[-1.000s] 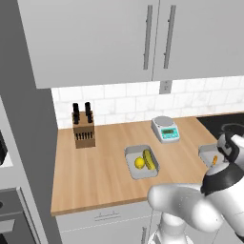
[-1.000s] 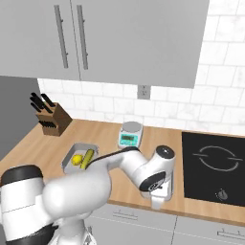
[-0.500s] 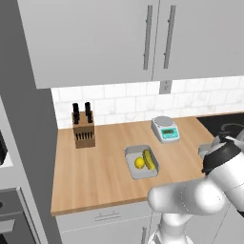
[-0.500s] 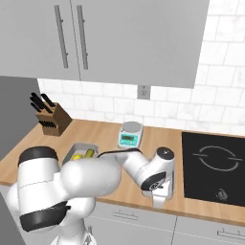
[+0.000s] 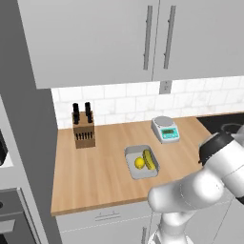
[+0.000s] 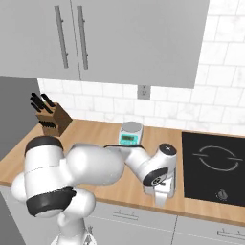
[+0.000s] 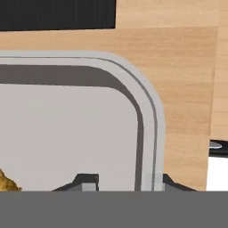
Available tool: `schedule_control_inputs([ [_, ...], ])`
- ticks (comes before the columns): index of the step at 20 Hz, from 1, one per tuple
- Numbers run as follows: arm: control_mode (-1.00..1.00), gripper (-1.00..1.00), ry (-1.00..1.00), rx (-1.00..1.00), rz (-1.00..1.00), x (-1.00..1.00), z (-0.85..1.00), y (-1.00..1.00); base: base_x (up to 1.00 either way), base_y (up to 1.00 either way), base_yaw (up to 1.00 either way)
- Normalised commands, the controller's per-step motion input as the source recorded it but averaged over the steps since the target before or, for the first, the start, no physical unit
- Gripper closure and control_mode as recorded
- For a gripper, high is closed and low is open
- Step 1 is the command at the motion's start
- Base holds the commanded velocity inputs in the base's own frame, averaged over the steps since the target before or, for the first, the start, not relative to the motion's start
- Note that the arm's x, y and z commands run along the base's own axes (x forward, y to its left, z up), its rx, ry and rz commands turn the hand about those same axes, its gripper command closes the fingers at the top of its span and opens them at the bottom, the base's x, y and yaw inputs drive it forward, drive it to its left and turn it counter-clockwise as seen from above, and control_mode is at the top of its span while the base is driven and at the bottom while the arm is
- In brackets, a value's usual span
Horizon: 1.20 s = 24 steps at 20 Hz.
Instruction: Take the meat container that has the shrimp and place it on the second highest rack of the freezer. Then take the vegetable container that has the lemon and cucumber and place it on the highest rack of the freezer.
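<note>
The meat container (image 7: 149,116) is a pale grey tray lying on the wooden counter beside the stovetop. An orange bit of the shrimp (image 7: 6,182) shows at its lower left. My gripper (image 7: 121,181) points down with its fingertips (image 7: 87,180) astride the tray's corner rim, one inside and one outside, a gap left on the inner side. In the right base view my gripper (image 6: 162,194) hangs low at the counter's front edge. The vegetable container (image 5: 133,172) holds the lemon (image 5: 139,163) and the cucumber (image 5: 149,159). The freezer and its racks are out of view.
A black stovetop (image 6: 215,165) lies right of the gripper. A kitchen scale (image 5: 165,128) stands at the back and a knife block (image 5: 83,131) to the left. Wall cabinets (image 5: 95,38) hang overhead. A tall grey panel (image 5: 19,119) borders the counter's left end.
The jaws have narrowed around the tray's rim. The arm has swung and now hides the meat container in the left base view.
</note>
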Motion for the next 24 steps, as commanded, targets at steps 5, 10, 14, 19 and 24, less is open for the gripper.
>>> schedule_control_inputs([
  [5, -1.0, 1.0, 0.05, -0.03, -0.04, 0.0, 0.0, 0.17, 0.0, 0.0, 0.0],
  [10, -1.0, 1.0, 0.01, -0.01, -0.02, -0.16, 0.35, 0.26, 0.0, 0.0, 0.0],
  [14, -1.0, 1.0, -0.03, 0.0, 0.0, -0.27, 0.96, 0.38, 0.0, 0.0, 0.0],
  [19, -1.0, 1.0, -0.03, 0.0, -0.12, -0.49, 1.0, 0.5, 0.0, 0.0, 0.0],
  [24, -1.0, 1.0, -0.23, 0.0, -0.31, -0.51, 0.76, 0.84, 0.0, 0.0, 0.0],
])
